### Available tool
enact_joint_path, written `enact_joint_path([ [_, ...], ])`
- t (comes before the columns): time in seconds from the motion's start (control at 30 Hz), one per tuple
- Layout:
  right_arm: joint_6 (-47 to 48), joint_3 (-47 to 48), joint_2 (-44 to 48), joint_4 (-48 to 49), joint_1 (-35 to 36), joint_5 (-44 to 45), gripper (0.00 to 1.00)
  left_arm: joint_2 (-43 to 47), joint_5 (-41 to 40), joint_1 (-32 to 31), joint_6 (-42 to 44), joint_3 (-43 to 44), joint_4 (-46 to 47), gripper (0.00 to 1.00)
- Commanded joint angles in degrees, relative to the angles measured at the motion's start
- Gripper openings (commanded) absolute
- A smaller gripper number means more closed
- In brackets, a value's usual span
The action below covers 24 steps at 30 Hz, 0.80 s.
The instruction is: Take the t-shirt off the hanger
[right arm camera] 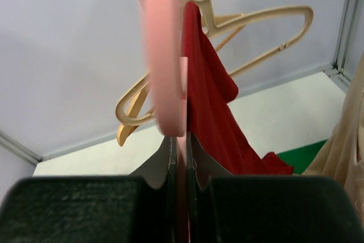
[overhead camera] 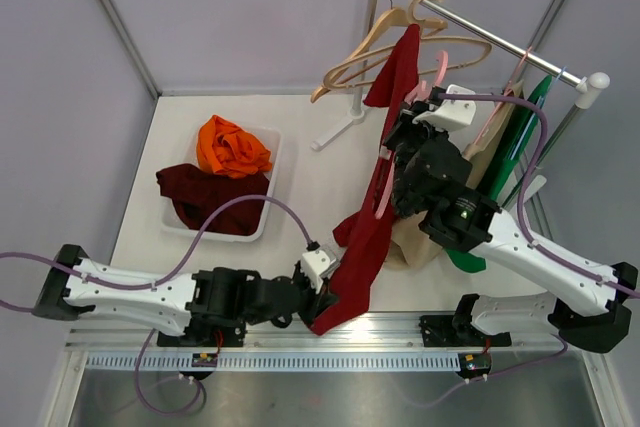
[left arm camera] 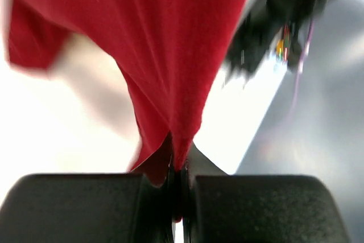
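A red t-shirt (overhead camera: 372, 217) hangs stretched from a pink hanger down toward the table's near edge, partly on it. My left gripper (overhead camera: 322, 299) is shut on the shirt's lower hem, seen close up in the left wrist view (left arm camera: 170, 55). My right gripper (overhead camera: 400, 162) is shut on the pink hanger (right arm camera: 164, 55), with the red shirt (right arm camera: 207, 101) draped just right of it. The hanger's hook is near the rail.
A white bin (overhead camera: 262, 215) holds an orange garment (overhead camera: 231, 145) and a dark red one (overhead camera: 210, 195) at left. Wooden hangers (overhead camera: 395, 47) hang on the rack rail (overhead camera: 490, 32). Beige and green garments (overhead camera: 505, 142) hang at right.
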State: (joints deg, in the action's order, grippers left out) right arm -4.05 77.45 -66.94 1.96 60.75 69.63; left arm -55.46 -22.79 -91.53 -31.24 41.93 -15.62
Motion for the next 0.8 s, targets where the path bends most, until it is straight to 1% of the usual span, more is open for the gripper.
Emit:
enact_joint_path([
  [0.0, 18.2, 0.0, -0.2, 26.4, -0.5, 2.0, 0.0, 5.3, -3.3, -6.0, -14.2, -5.4, -6.0, 0.0],
  [0.03, 18.6, 0.7, -0.6, 26.8, -1.2, 1.9, 0.0, 5.9, -4.4, -9.3, -15.8, -6.8, -7.4, 0.0],
  [0.1, 17.4, 1.4, -1.1, 26.0, -1.9, 0.4, 0.0, 6.3, -5.7, -12.3, -19.4, -7.4, -8.8, 0.0],
  [0.13, 16.5, 2.5, -1.4, 24.9, -2.4, -0.4, 0.0, 5.9, -7.1, -14.8, -20.1, -7.5, -9.8, 0.0],
  [0.17, 15.6, 3.3, -1.5, 22.2, -2.7, -0.7, 0.0, 5.4, -7.9, -16.0, -21.4, -7.5, -10.6, 0.0],
  [0.23, 12.8, 4.7, -0.9, 19.8, -2.7, -2.1, 0.0, 3.0, -9.1, -17.8, -22.6, -8.0, -12.1, 0.0],
  [0.3, 3.7, 7.0, 0.5, 8.5, -2.7, -4.5, 0.0, 1.3, -10.0, -17.8, -24.0, -7.7, -13.1, 0.0],
  [0.33, -1.6, 7.9, 2.1, 3.1, -2.7, -8.9, 0.0, 1.1, -12.8, -17.8, -23.5, -7.0, -13.2, 0.0],
  [0.37, -8.9, 8.2, 3.2, -6.1, -2.6, -11.8, 0.0, 1.1, -15.2, -17.8, -21.6, -4.7, -13.4, 0.0],
  [0.4, -12.1, 8.4, 4.3, -9.7, -2.6, -15.2, 0.0, 1.1, -17.9, -17.8, -20.0, -3.0, -13.3, 0.1],
  [0.43, -14.7, 8.2, 5.2, -12.5, -2.6, -20.9, 0.0, 1.0, -24.1, -17.6, -18.3, -1.2, -13.3, 0.22],
  [0.47, -18.1, 7.8, 7.4, -16.2, -2.4, -23.2, 0.0, 0.6, -27.5, -17.5, -14.1, 0.9, -13.2, 0.34],
  [0.5, -19.1, 6.8, 8.7, -17.4, -2.3, -25.2, 0.0, 0.1, -30.5, -17.1, -11.9, 5.6, -13.1, 0.44],
  [0.53, -20.2, 6.2, 9.8, -18.3, -2.2, -28.7, 0.0, -1.3, -35.5, -16.0, -9.6, 8.1, -12.5, 0.58],
  [0.57, -21.8, 5.8, 11.9, -20.3, -2.2, -30.4, 0.0, -2.1, -36.9, -15.1, -3.0, 10.2, -11.2, 0.58],
  [0.6, -22.5, 5.9, 12.7, -21.7, -2.2, -32.1, 0.0, -2.7, -37.3, -13.9, 0.7, 13.0, -6.8, 0.58],
  [0.63, -22.9, 6.2, 13.3, -22.9, -2.1, -35.2, 0.0, -3.2, -36.4, -11.0, 4.2, 13.5, -3.7, 0.58],
  [0.67, -23.8, 6.5, 14.4, -25.0, -2.1, -36.7, 0.0, -3.3, -34.2, -9.3, 11.7, 13.4, 0.5, 0.57],
  [0.7, -24.0, 6.8, 14.8, -25.7, -2.1, -38.1, 0.0, -3.2, -31.5, -7.2, 14.1, 13.0, 7.0, 0.57],
  [0.73, -24.1, 7.0, 15.3, -26.1, -2.0, -40.1, 0.0, -3.2, -25.9, -2.6, 15.4, 12.5, 9.2, 0.58],
  [0.77, -24.1, 7.2, 16.3, -27.1, -2.1, -40.7, 0.0, -3.4, -22.7, -0.3, 17.0, 12.4, 10.9, 0.69],
])
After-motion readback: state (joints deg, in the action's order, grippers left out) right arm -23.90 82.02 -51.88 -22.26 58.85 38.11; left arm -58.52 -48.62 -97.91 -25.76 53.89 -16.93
